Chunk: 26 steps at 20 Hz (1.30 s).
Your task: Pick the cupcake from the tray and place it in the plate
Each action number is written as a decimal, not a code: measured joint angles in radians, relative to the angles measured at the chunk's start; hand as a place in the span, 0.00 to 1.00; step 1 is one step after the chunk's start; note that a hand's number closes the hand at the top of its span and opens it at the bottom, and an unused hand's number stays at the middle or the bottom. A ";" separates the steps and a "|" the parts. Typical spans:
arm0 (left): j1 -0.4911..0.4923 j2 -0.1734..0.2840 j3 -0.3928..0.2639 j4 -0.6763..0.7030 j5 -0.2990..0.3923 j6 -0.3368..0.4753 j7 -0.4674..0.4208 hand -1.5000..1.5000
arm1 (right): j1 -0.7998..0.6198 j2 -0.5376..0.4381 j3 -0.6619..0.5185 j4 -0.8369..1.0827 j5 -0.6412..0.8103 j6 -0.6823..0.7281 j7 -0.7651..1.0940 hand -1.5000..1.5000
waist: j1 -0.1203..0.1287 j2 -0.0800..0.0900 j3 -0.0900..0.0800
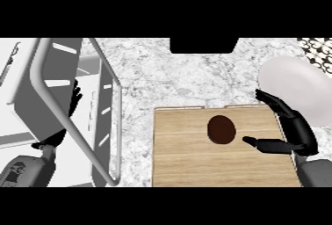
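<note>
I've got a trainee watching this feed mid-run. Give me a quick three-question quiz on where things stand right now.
1. True or false: the cupcake is already on the plate.
2. Which hand is nearest the cupcake? A) left hand B) right hand
3. Fill in: the cupcake sits on the wooden ____.

Key:
1. False. It lies on the tray; the plate is beyond the tray's far right corner.
2. B. The right hand is open beside the cupcake, thumb pointing at it, not touching. The left hand is at the far left behind a wire rack.
3. tray
</note>
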 measured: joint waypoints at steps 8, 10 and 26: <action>-0.001 -0.014 0.031 0.013 -0.030 -0.024 0.001 0.50 | 0.018 -0.075 0.040 -0.036 0.162 0.026 0.060 0.00 | 0.001 -0.005 -0.001; 0.010 -0.020 0.035 -0.004 -0.042 -0.024 0.005 0.50 | 0.010 -0.088 0.040 -0.068 0.187 0.038 0.114 0.00 | 0.002 -0.005 0.000; 0.021 -0.041 0.083 -0.016 -0.076 -0.075 0.018 0.50 | -0.062 -0.094 0.165 -0.223 0.467 0.153 0.537 0.00 | 0.005 -0.006 0.001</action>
